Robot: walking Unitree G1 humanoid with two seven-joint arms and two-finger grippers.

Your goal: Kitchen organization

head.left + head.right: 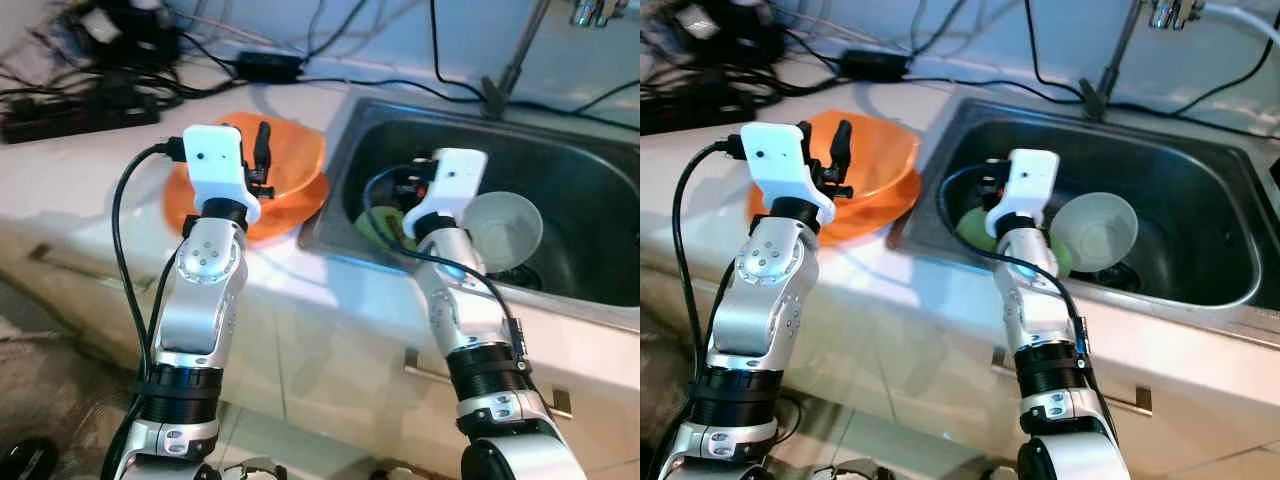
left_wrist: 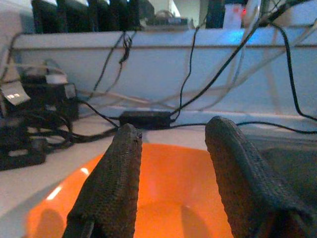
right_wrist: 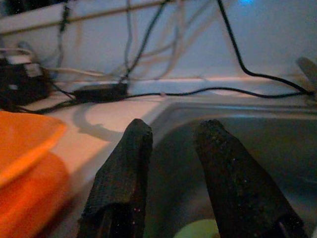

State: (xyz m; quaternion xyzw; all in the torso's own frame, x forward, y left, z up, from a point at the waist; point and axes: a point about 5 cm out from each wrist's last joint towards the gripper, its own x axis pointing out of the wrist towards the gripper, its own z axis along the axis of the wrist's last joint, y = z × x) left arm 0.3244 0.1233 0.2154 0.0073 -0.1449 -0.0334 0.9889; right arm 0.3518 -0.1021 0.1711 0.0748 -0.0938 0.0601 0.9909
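Between the two black fingers of the left gripper (image 2: 171,173) lies only open air and the orange glow of the bowl beneath; the fingers stand apart, holding nothing, poised over the orange bowl (image 1: 290,165) on the counter (image 1: 70,200), which suggests the arm is lining up to take its rim. Just beside that bowl, past its far edge, a black power brick (image 2: 146,119) and loose cables trail along the wall. The right gripper (image 3: 173,163) is likewise parted and empty, hanging over the near left corner of the steel sink (image 1: 1230,290), probably reaching toward the dishes there. Below its fingertips sits a green item (image 3: 198,230), and close on its right a pale translucent bowl (image 1: 1095,230) lies tilted on its side in the basin. Head views give the layout: orange bowl on the counter left of the sink, green piece and pale bowl inside it. Wrist views add what those hide, namely the gap in each gripper, since the white wrist housings cover most of the fingers from above.
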